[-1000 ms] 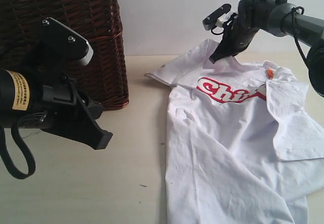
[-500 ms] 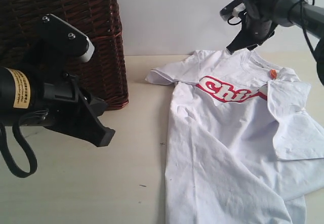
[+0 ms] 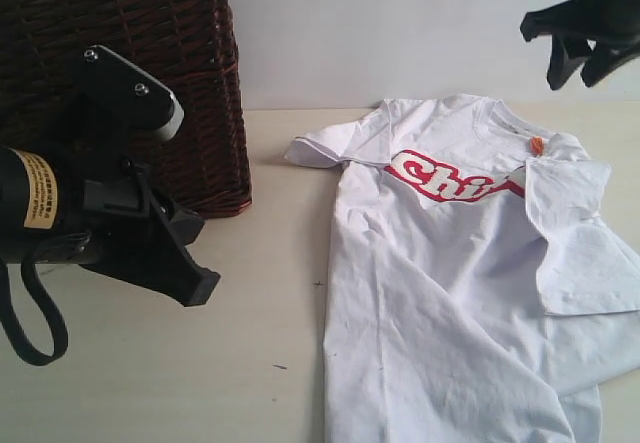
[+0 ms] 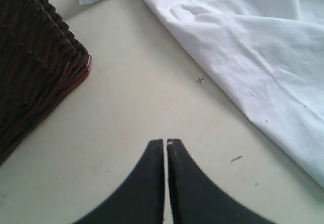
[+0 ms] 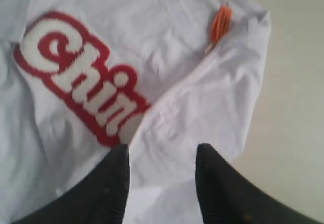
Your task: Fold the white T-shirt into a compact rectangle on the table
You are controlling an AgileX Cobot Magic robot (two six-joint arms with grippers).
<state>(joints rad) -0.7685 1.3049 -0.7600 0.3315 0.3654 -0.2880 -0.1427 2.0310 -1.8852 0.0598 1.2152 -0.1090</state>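
The white T-shirt lies face up on the table, on the right side. Its red-outlined lettering is partly covered by the right sleeve, which is folded inward. An orange tag sits at the collar. My right gripper hangs open in the air above the collar end, holding nothing. In the right wrist view the right gripper is over the folded sleeve, beside the lettering. My left gripper is shut and empty, over bare table left of the shirt.
A dark brown wicker basket stands at the back left, close behind my left arm; its corner shows in the left wrist view. Bare table lies between the basket and the shirt's edge. A white wall is behind.
My right gripper opened, let go of the shirt's collar-end edge, and rose up and to the right. The lifted cloth dropped flat. The left arm barely shifted.
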